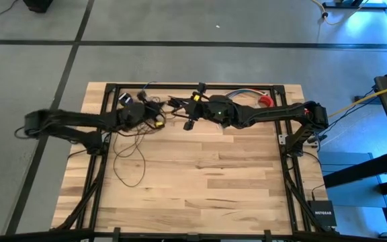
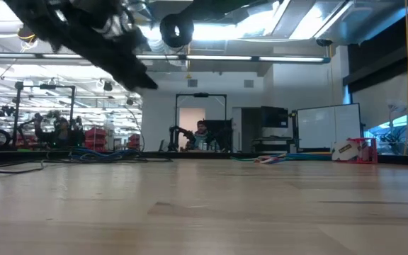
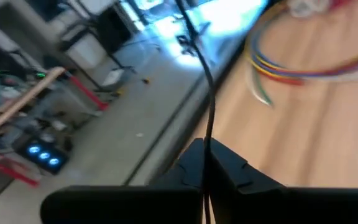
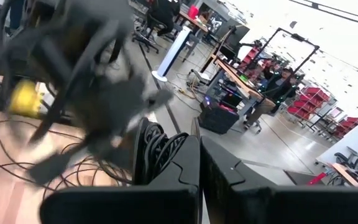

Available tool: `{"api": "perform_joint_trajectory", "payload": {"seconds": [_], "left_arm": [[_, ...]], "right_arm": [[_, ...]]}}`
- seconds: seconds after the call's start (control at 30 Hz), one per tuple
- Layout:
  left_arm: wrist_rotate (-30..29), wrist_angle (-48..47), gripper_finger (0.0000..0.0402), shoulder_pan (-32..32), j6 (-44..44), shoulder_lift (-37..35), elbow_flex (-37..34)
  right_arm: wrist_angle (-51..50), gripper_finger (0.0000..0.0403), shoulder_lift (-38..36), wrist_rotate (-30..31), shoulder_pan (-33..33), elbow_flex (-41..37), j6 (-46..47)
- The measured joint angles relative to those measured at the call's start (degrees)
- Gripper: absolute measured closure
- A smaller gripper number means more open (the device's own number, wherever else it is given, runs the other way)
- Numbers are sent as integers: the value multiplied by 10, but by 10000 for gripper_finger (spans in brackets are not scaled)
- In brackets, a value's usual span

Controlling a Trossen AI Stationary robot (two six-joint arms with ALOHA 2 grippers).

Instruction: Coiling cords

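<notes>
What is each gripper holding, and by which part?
Left gripper: shut on a single strand of the cords. Right gripper: shut on a bunch of the cords' coiled loops.

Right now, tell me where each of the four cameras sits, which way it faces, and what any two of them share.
High view: overhead, straight down on table and both arms.
Low view: table-top height, level toward the room; an arm overhead.
Left wrist view: past the left gripper, shut on the cord, toward multicoloured wires.
Right wrist view: past the right gripper, shut beside cord loops.
Shared: high and left wrist views both show the multicoloured wires.
</notes>
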Motion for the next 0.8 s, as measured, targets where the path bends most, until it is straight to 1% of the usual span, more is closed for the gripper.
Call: {"api": "perform_joint_trajectory", "payload": {"seconds": [0.1, 0.23, 0.3, 0.37, 0.43, 0.57, 0.67, 0.73, 0.8], "left_arm": [[-6, -24, 397, 7, 13, -84, 0], [-6, -12, 400, 8, 19, -192, 0], [9, 0, 399, 8, 15, -228, 0], [37, 1, 400, 8, 10, -251, 0], [56, 9, 400, 7, 3, -257, 0], [58, 26, 399, 8, 13, -255, 0], [61, 66, 400, 10, 12, -247, 0], [86, 88, 399, 10, -1, -236, 7], [129, 97, 399, 9, -18, -223, 16]], "right_arm": [[-7, 397, 0, -3, 0, 0, 0], [-18, 397, 0, -6, -6, 0, -1], [-17, 397, 0, -15, -9, 0, -1], [-9, 397, 3, -19, -11, 0, -1], [-11, 397, 4, -20, -14, 0, -1], [-18, 397, 5, -14, -13, 0, -1], [-16, 397, 6, -22, -13, 1, -1], [-7, 397, 12, -28, -18, 1, 0], [-6, 397, 19, -28, -26, 1, 0]]}}
